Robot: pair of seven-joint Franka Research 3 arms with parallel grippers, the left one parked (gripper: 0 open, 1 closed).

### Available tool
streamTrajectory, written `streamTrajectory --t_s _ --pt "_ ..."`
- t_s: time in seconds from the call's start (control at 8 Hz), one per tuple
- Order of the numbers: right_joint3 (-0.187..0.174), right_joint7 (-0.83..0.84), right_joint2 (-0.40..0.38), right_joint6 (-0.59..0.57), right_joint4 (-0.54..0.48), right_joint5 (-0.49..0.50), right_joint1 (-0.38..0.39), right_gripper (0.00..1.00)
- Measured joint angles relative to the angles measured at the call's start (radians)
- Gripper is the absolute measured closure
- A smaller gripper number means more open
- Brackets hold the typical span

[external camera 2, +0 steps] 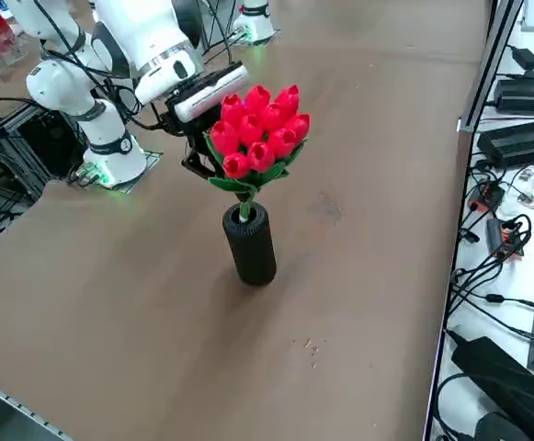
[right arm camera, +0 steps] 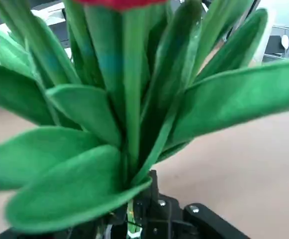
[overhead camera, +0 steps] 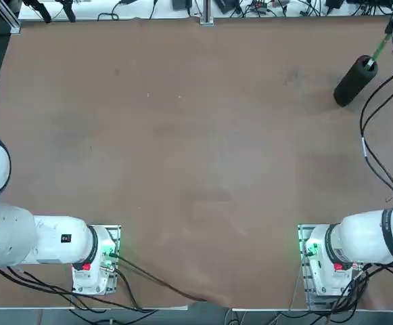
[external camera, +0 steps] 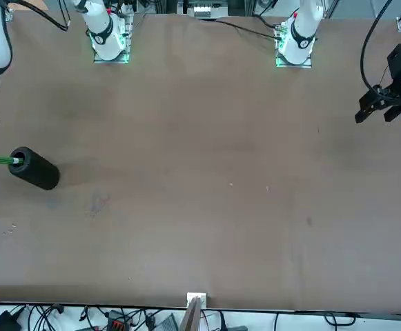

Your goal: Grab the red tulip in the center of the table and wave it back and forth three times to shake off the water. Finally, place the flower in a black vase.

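Standing in the black vase point(external camera 2: 251, 243) near the table's point(overhead camera: 182, 169) far right corner: the red tulip point(external camera 2: 259, 124), stalk down inside the round mouth. Smooth, rounded red blooms packed into a tight dome, with flat, felt-like green leaves fanning out just above the rim. Matte black, narrow and cylindrical below, upright on the dull brown tabletop. Shown whole only from the right side; seen from overhead as a dark tube with a strip of green stem, blooms cut off at the edge, and from the front likewise as a black cylinder at the table's margin with a sliver of green. Filled almost entirely with broad, soft-edged leaves from the wrist, a red patch at the rim and black hardware half hidden beneath. Close behind the bunch at leaf height, just above the vase mouth: the right gripper point(external camera 2: 191, 158), glossy white arm segments behind it. Nearly closed, gripping the stalk, with foliage covering it.
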Motion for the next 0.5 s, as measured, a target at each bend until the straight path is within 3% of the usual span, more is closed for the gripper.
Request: streamTrajectory --t_s 0.5 --pt "0.009 0.029 -0.004 0.002 -0.053 0.000 0.002 0.90"
